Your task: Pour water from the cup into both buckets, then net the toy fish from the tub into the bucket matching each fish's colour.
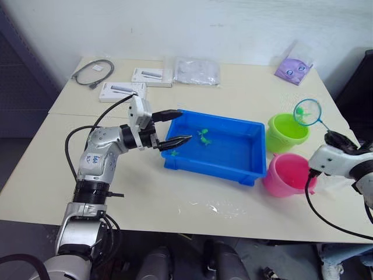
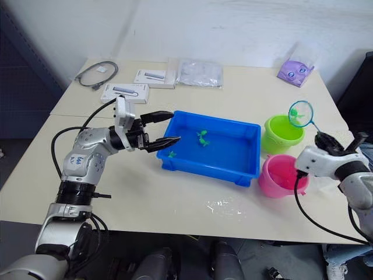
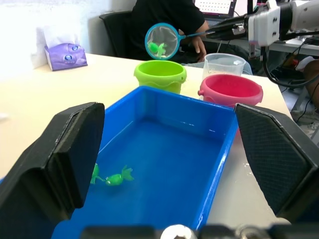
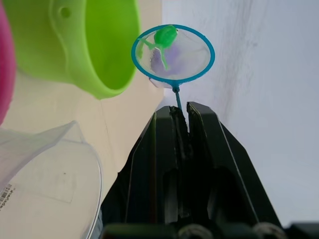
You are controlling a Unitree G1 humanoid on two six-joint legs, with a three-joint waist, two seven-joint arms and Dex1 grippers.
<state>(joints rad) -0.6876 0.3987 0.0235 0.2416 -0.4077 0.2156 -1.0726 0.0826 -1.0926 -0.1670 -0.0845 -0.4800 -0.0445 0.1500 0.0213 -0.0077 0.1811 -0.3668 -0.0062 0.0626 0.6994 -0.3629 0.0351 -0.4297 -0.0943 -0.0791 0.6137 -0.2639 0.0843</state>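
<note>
Right now your right gripper (image 4: 180, 117) is pinching the thin handle of the net (image 1: 308, 112) between closed fingers, and it is holding the hoop in the air over the right rim of the lime green bucket (image 1: 285, 132). A green fish (image 4: 165, 36) is lying in the mesh. The pink bucket (image 1: 287, 174) is standing just near of the green one, the two almost touching, both at the right end of the blue tub (image 1: 250, 160). The clear cup (image 3: 224, 63) is sitting right beside the pink bucket on its right side. Your left gripper (image 1: 172, 128) is hovering at the tub's left end with its fingers spread wide, holding nothing, one fingertip over the far left corner and the other over the left rim. Inside the tub, water is covering the floor, two green fish (image 1: 203, 136) are floating close together towards the far side, and another green fish (image 1: 174, 153) is lying by the near left corner. In the left wrist view a person in a dark top (image 3: 167, 15) is sitting behind the table.
</note>
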